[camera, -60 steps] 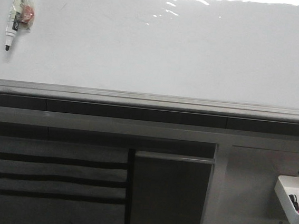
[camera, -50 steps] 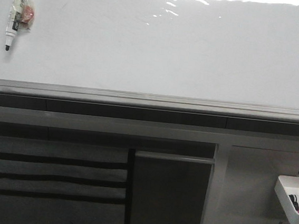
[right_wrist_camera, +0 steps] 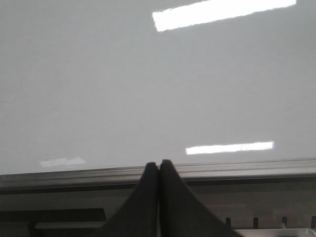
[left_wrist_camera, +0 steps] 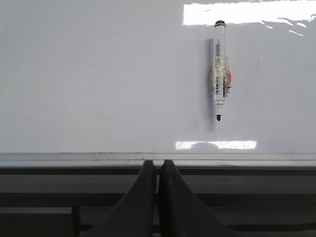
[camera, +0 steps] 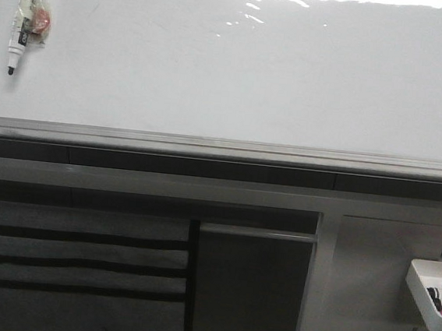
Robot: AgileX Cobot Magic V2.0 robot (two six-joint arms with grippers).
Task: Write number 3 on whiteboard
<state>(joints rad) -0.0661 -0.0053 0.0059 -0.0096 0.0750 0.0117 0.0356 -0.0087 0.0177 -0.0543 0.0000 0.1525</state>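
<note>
White tray (camera: 420,288) w/ markers (camera: 437,297) at lower right; left gripper (left_wrist_camera: 158,165) & right gripper (right_wrist_camera: 158,167) jaws both closed, empty.

**What we cannot make out**

The marker (camera: 24,17) on the whiteboard (camera: 253,75) is cut off by the front view's top edge. The tray (camera: 427,299) runs off the right edge, its contents too small to name. We cannot read the marker's label (left_wrist_camera: 218,84).

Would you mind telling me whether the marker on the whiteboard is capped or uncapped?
Uncapped: the marker hangs on the whiteboard with its bare dark tip pointing down; no cap covers it.
</note>
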